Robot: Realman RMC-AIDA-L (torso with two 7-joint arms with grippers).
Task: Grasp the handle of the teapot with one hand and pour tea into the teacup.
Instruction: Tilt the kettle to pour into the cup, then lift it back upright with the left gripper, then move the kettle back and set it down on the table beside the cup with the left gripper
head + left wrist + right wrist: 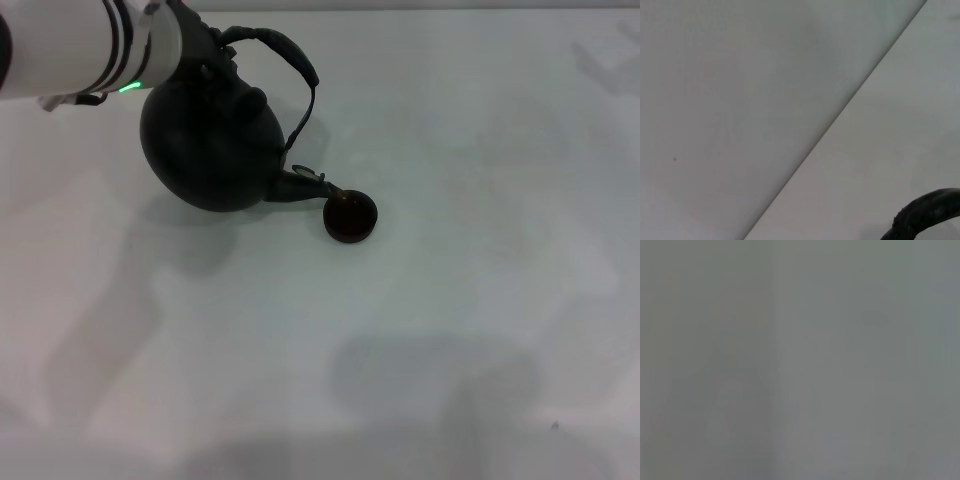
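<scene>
In the head view the matte black teapot (208, 150) hangs tilted above the white table, its shadow below it. Its short spout (303, 186) points down at the rim of the small black teacup (350, 217), which stands on the table just right of the pot. The lid knob (256, 99) faces right. My left gripper (205, 47) comes in from the top left and is shut on the arched handle (290, 55) at its left end. A piece of the handle also shows in the left wrist view (927, 212). My right gripper is out of view.
The white table (450, 330) spreads around the pot and cup. Its edge runs diagonally through the left wrist view (830, 125). The right wrist view shows only a plain grey surface.
</scene>
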